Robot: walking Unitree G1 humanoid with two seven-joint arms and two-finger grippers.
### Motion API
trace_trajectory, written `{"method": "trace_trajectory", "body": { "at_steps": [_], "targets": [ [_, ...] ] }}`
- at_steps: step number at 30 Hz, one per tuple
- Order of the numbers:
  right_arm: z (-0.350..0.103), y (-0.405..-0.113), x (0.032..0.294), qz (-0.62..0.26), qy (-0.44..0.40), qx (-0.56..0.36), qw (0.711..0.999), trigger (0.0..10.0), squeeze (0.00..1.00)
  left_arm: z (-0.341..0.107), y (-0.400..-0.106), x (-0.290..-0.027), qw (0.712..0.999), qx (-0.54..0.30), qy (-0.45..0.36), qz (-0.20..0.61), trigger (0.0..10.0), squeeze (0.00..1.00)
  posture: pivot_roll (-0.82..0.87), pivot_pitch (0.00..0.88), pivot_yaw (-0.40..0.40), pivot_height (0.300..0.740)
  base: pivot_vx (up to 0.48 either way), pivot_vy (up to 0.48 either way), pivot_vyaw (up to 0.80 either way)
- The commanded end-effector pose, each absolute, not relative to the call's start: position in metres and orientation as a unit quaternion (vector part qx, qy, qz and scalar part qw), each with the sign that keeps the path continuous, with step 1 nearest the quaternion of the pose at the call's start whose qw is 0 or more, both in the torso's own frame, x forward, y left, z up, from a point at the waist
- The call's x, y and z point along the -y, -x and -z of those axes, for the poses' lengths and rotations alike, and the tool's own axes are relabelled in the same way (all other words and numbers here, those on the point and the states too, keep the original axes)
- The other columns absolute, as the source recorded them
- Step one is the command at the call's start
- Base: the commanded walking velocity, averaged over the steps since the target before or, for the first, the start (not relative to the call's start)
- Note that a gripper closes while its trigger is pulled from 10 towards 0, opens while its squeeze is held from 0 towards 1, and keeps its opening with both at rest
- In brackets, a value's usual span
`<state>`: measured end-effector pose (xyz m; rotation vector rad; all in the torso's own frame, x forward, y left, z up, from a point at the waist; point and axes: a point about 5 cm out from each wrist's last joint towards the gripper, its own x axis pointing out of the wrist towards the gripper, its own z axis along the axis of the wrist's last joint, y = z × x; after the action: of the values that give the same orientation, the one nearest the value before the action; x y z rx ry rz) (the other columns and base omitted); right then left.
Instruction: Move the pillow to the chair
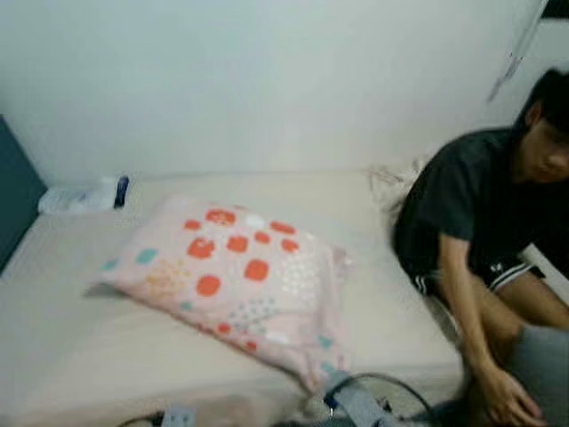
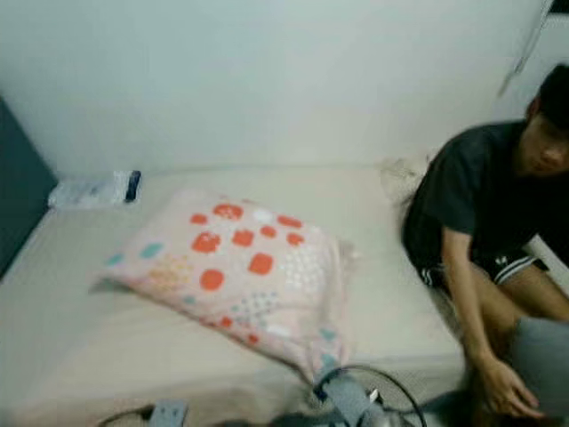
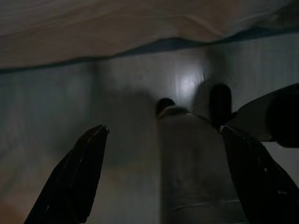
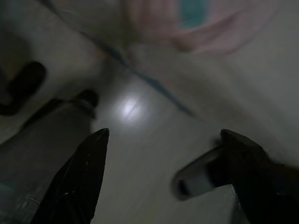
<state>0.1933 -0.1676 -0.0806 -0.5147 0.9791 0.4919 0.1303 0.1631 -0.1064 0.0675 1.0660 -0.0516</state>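
We're counting one pillow [image 1: 233, 278] lying on one bed [image 1: 80, 347], one plastic packet sitting by the wall, one person [image 1: 484, 240] sitting beside it, and two grippers, left [image 3: 163, 175] and right [image 4: 163, 177], both hanging spread.

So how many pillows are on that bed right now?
1. The pink pillow with orange spots lies on the bed, its near corner reaching the front edge. A person sits at the bed's right side. Nothing suggests another pillow is hidden.

I see the pillow [image 1: 233, 276] as soft matt cloth, printed with spots. Bed sheet [image 1: 71, 338] looks smooth matt fabric. Floor [image 4: 140, 140] reads glossy, catching a glare.
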Motion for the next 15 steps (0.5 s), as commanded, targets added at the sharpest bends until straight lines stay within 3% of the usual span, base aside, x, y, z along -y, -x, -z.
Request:
{"method": "trace_trajectory", "body": {
  "at_steps": [1, 2, 13, 15],
  "targets": [
    [0.0804, -0.1941, 0.1616, -0.235, 0.231, -0.455, 0.827, 10.0, 0.0, 0.1098, -0.12, -0.1659, 0.851, -0.525, -0.031, 0.017, 10.0, 0.0, -0.03, 0.0, -0.041, 0.74, 0.0, 0.0, 0.8],
    [0.0804, -0.1941, 0.1616, -0.235, 0.231, -0.455, 0.827, 10.0, 0.0, 0.1098, -0.12, -0.1659, 0.851, -0.525, -0.031, 0.017, 10.0, 0.0, -0.03, 0.0, -0.041, 0.74, 0.0, 0.0, 0.8],
    [0.0827, -0.1909, 0.1669, -0.203, 0.238, -0.469, 0.826, 10.0, 0.0, 0.1101, -0.1189, -0.1662, 0.85, -0.526, -0.033, 0.021, 10.0, 0.0, -0.03, 0.0, -0.042, 0.74, 0.0, 0.0, 0.0],
    [0.0826, -0.1911, 0.1671, -0.203, 0.238, -0.469, 0.826, 10.0, 0.0, 0.1103, -0.1186, -0.1658, 0.848, -0.528, -0.043, 0.031, 10.0, 0.0, -0.03, 0.0, -0.042, 0.74, 0.0, -0.472, 0.0]
  ]
}}
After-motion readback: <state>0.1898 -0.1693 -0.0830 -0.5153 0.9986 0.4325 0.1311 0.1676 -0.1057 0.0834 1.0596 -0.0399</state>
